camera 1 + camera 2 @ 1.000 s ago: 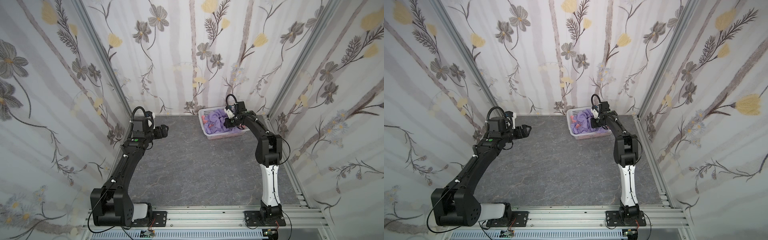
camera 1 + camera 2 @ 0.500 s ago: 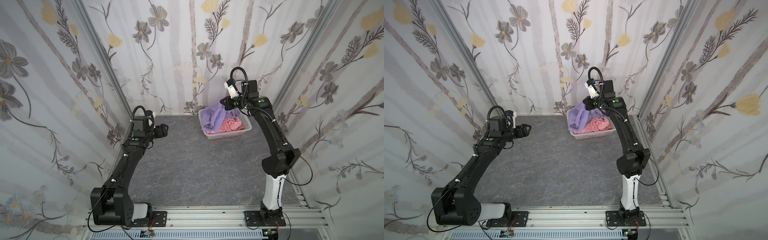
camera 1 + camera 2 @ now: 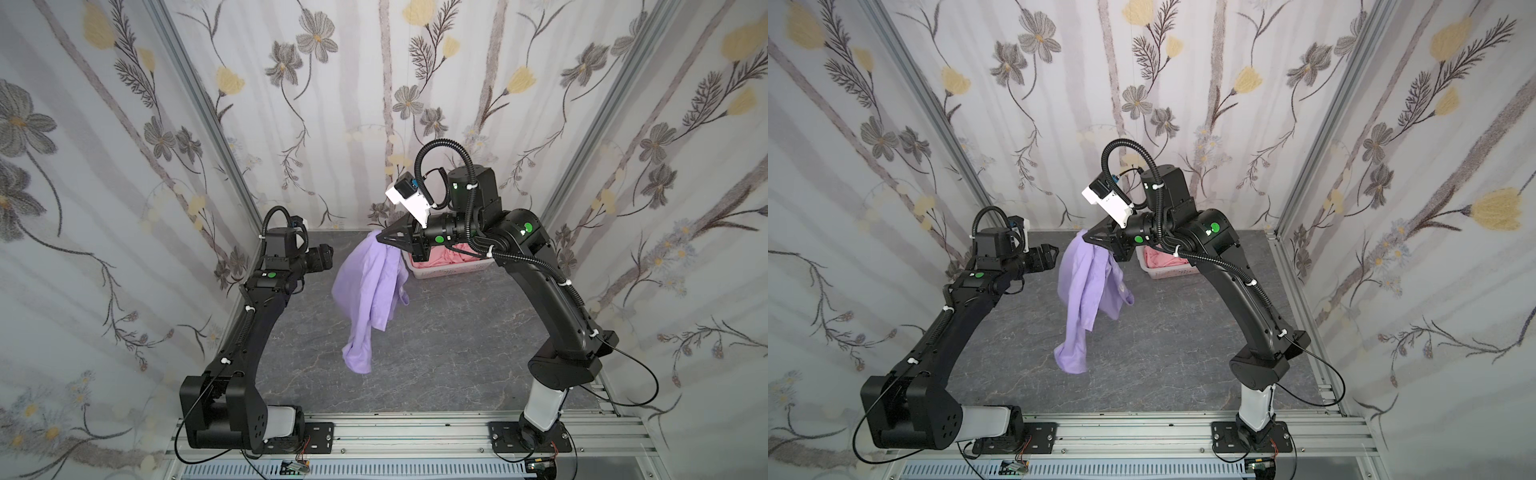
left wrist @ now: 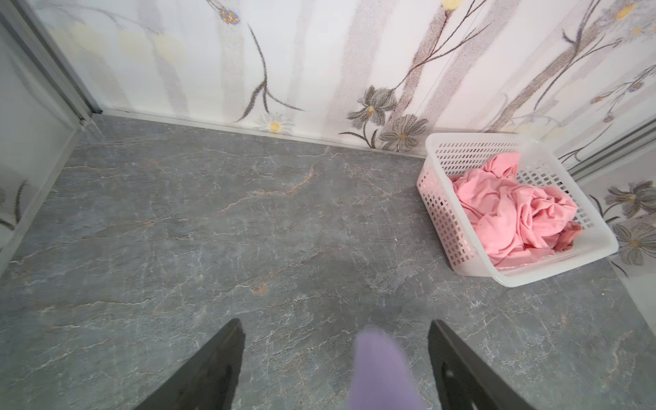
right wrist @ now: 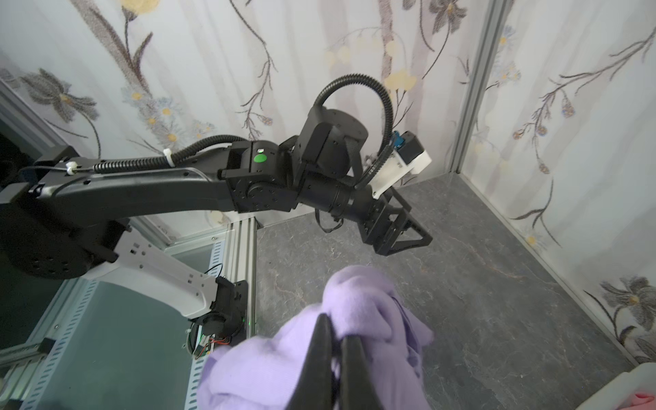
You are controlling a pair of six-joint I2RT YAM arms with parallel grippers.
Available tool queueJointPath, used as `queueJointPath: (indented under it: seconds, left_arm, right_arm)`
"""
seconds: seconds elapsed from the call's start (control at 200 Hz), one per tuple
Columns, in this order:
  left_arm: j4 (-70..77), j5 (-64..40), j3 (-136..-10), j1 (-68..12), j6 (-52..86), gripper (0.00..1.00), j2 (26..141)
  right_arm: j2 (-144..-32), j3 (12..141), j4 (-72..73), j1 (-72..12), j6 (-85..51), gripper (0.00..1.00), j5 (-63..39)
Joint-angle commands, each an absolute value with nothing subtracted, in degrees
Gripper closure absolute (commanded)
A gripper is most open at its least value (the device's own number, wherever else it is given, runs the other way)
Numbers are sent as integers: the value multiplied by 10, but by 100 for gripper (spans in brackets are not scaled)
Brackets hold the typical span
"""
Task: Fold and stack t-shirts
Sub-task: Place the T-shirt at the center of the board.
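The right pincer (image 3: 378, 239), clamped on the lavender t-shirt (image 3: 368, 291), is swinging it out of the basket (image 3: 446, 271) (pink garment (image 3: 457, 254) staying inside) to dangle over the bench (image 3: 436, 353), ready for spreading; the left pincer (image 3: 326, 257) is waiting, jaws apart.

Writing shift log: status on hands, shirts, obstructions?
Right hand shut on purple t-shirt, hanging from it. Left hand open, empty. Pink t-shirt in basket. No obstruction seen.
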State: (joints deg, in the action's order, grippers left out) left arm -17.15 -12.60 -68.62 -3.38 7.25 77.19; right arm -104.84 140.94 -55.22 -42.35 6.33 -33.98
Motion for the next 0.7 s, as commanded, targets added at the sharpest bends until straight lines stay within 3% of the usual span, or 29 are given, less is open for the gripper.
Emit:
queueJointPath:
  seconds: [0.0, 0.155, 0.4, 0.415, 0.445, 0.485, 0.649, 0.694]
  left_arm:
    - [-192, -96, -696, -34, 51, 15, 762]
    - [-201, -89, -687, -34, 46, 15, 739]
    - [-216, -74, -658, -34, 36, 13, 696]
    - [-216, -74, -658, -34, 37, 13, 694]
    - [-219, -75, -657, -34, 38, 13, 692]
    - [-223, -76, -655, -34, 39, 12, 688]
    - [-218, -84, -638, -33, 55, 10, 673]
    - [-215, -88, -635, -33, 61, 10, 669]
  right_arm:
    - [-1040, 1391, -580, -432, 102, 100, -293]
    - [-1037, 1301, -593, -441, 131, 100, -235]
    - [-1063, 1260, -598, -461, 131, 100, -236]
    - [-1065, 1261, -601, -462, 130, 89, -236]
    - [-1068, 1260, -607, -462, 128, 52, -239]
    - [-1068, 1258, -612, -462, 127, 27, -237]
    - [-1069, 1290, -602, -430, 136, 13, -136]
    - [-1089, 1320, -602, -407, 132, 4, -137]
